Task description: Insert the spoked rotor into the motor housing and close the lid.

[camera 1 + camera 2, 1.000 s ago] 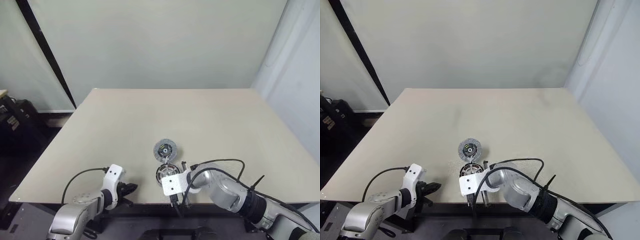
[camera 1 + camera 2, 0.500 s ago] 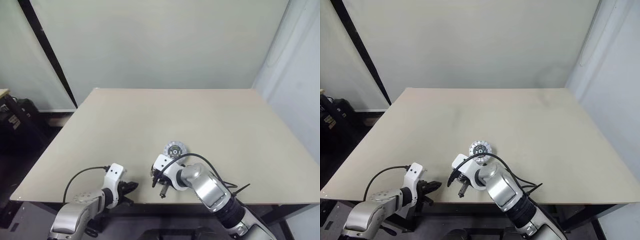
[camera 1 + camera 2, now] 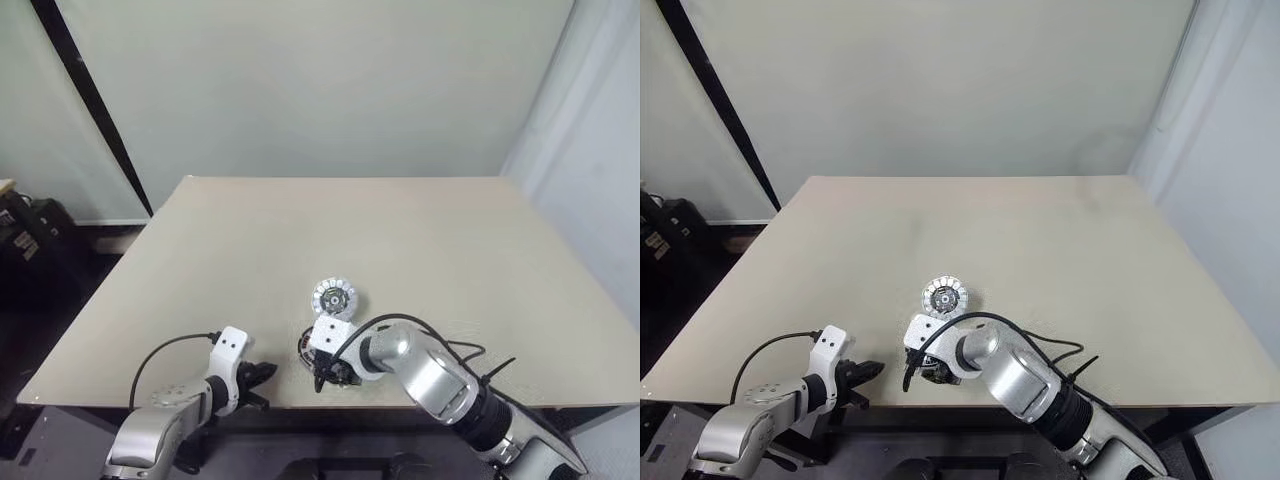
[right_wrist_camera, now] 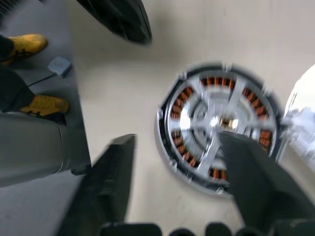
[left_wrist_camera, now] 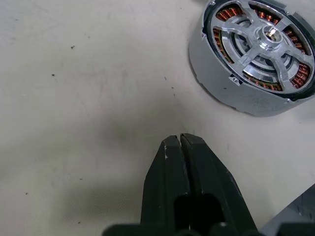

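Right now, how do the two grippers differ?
The left gripper has its black fingers pressed shut and holds nothing; the right gripper has its fingers spread wide. The left points at bare table beside the motor housing; the right hangs directly over the housing, with the spoked rotor seated inside. Both sit near the table's front edge.

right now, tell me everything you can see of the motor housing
The motor housing is a round, shallow casing of silvery metal, lying flat on the table near its front edge. Copper-brown windings ring its inside, and the spoked rotor sits in it, its hub at the middle. No lid covers it. The right gripper hangs open over it; nothing grips it.
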{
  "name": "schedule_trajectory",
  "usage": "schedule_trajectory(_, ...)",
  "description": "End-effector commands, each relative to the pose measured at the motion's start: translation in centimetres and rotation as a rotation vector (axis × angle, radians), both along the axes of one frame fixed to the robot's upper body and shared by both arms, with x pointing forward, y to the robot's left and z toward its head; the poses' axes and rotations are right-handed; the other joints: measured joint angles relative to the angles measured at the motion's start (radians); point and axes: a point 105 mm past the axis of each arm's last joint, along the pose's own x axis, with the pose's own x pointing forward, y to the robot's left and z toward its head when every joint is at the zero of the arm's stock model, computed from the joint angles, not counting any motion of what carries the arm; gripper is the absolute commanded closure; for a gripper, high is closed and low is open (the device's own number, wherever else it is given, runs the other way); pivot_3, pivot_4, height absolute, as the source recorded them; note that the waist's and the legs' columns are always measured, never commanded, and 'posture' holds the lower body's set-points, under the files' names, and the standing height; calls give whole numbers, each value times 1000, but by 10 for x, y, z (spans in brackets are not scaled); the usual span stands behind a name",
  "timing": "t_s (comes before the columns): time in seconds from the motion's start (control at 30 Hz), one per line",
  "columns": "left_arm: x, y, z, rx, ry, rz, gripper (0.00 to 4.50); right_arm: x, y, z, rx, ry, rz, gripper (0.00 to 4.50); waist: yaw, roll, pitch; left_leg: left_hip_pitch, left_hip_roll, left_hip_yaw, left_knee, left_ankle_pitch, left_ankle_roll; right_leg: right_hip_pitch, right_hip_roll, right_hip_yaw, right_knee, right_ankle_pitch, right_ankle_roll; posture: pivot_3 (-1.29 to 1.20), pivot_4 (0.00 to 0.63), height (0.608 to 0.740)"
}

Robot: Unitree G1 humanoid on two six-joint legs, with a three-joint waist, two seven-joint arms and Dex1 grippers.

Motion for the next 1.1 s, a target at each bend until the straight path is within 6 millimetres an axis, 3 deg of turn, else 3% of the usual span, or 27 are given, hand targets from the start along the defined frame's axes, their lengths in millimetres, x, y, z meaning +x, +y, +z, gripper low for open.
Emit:
schedule_trajectory(0.03, 7, 0, 9, 6, -47, -10, 4500, 0, 4, 23, -5, -114, 130, 373, 0, 0, 0, 0, 0, 0, 0, 0, 0, 0, 0, 0, 0, 0, 0, 0, 0, 740)
schedule_trajectory(0.07, 8, -1, 9, 6, -48, -11, 4500, 2, 2, 24, -35, -146, 164, 112, 1, 0, 0, 0, -1, 0, 0, 0, 0, 0, -1, 0, 0, 0, 0, 0, 0, 740)
schedule_trajectory(0.33, 8, -4, 9, -1, -52, -21, 4500, 16, -21, 4, -236, -238, 316, 112, 0, 0, 0, 0, -1, 0, 0, 0, 0, 1, -1, 0, -1, 0, 0, 0, 0, 740)
schedule_trajectory(0.77, 3, -3, 9, 4, -50, -21, 4500, 19, -23, -22, -255, -211, 319, 112, 0, 0, 0, 0, -1, 0, 0, 0, 0, 1, -1, 0, -1, 0, 0, 0, 0, 740)
schedule_trajectory(0.87, 3, -2, 9, 5, -52, -21, 4500, 21, -23, -27, -259, -208, 308, 680, 1, 0, 0, 0, -1, 0, 0, 0, 0, 1, -1, 0, -1, 0, 0, 0, 0, 740)
schedule_trajectory(1.1, 3, -2, 10, 7, -54, -21, 4500, 21, -21, -30, -247, -195, 266, 3108, 0, 0, 0, 1, -1, 0, 0, 0, 0, 2, -1, 0, -1, 0, 0, 0, 0, 740)
